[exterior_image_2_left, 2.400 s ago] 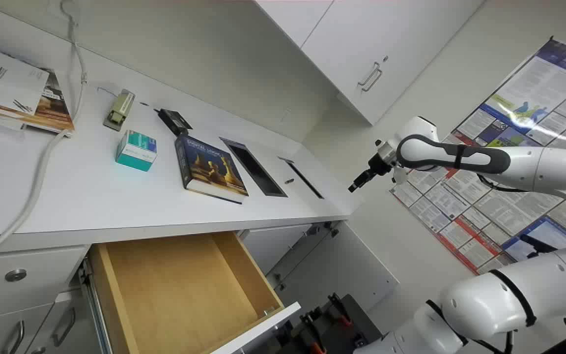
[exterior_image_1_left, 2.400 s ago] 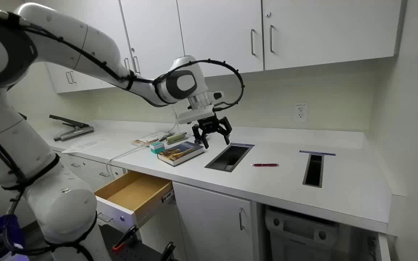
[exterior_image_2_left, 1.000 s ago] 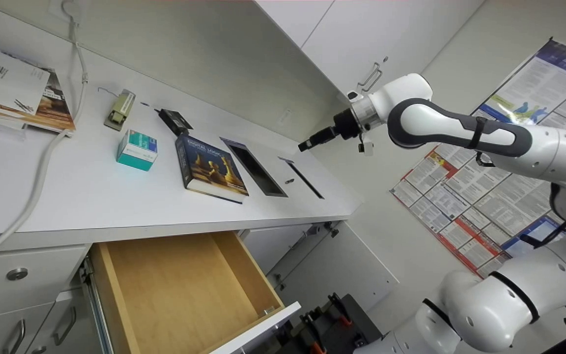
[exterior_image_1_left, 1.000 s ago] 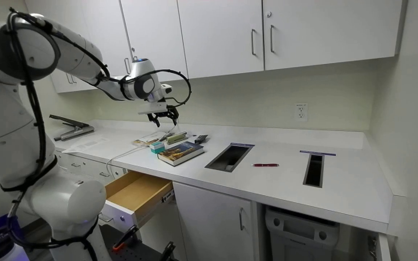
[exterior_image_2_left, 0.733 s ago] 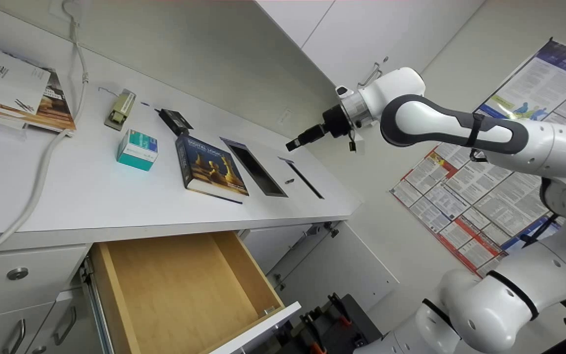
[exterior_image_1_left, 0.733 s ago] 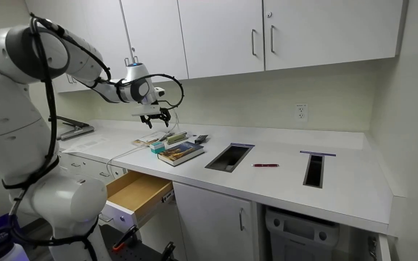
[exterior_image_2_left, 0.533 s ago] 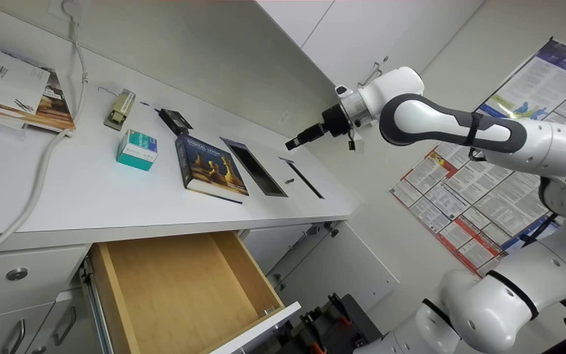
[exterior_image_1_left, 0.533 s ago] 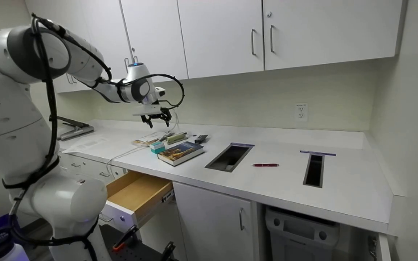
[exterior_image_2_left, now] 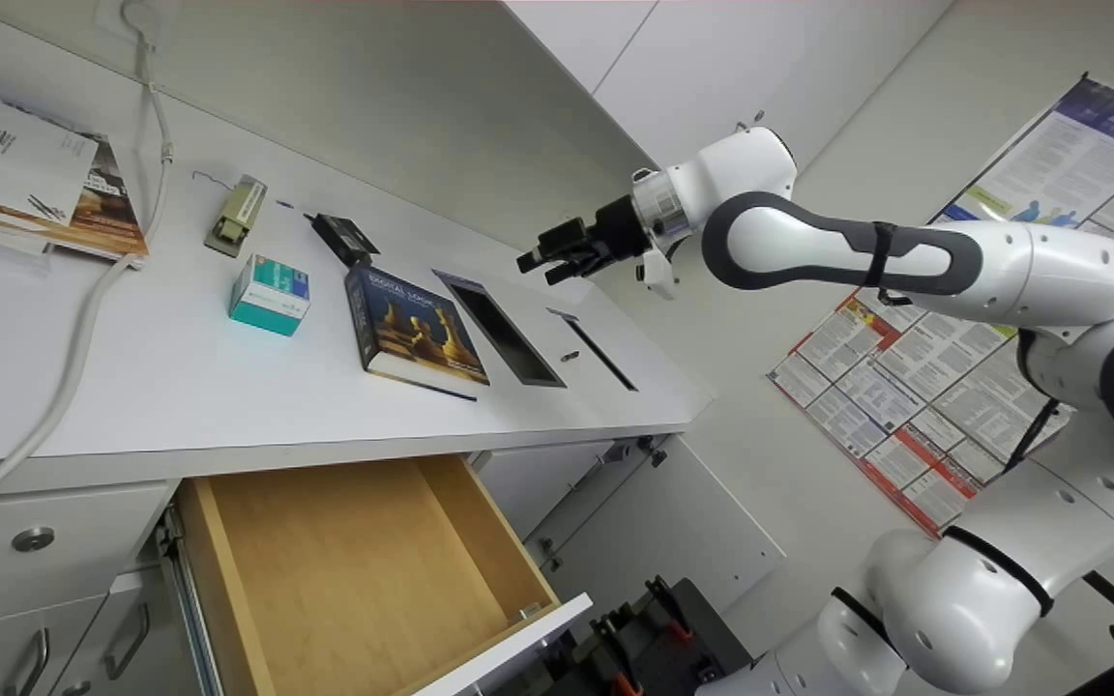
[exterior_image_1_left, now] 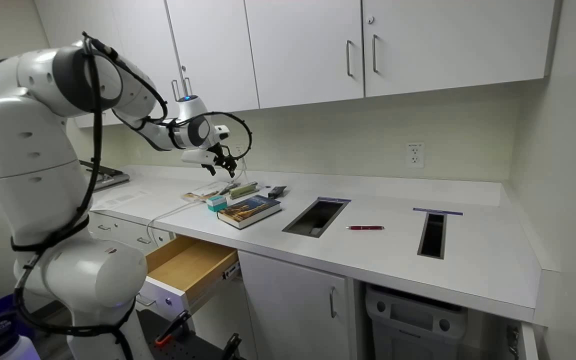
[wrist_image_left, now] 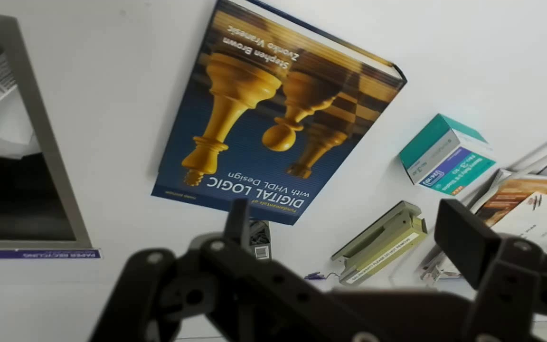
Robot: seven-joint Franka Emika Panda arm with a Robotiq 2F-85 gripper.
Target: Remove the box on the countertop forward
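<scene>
A black robot pincer (wrist_image_left: 352,232) is hovering above the long white worktop (exterior_image_2_left: 199,387), its two fingers (wrist_image_left: 464,240) standing wide apart and gripping nothing. The small teal-green box (exterior_image_2_left: 270,296) is sitting on the worktop between a thick textbook (exterior_image_2_left: 419,329) and a stack of papers (exterior_image_2_left: 15,164), apart from both, while an olive-green stapler (exterior_image_2_left: 236,217) is lying near it.

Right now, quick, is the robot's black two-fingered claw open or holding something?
Black two-fingered gripper: open, holding nothing; the small teal-and-white box sits on the white countertop.
</scene>
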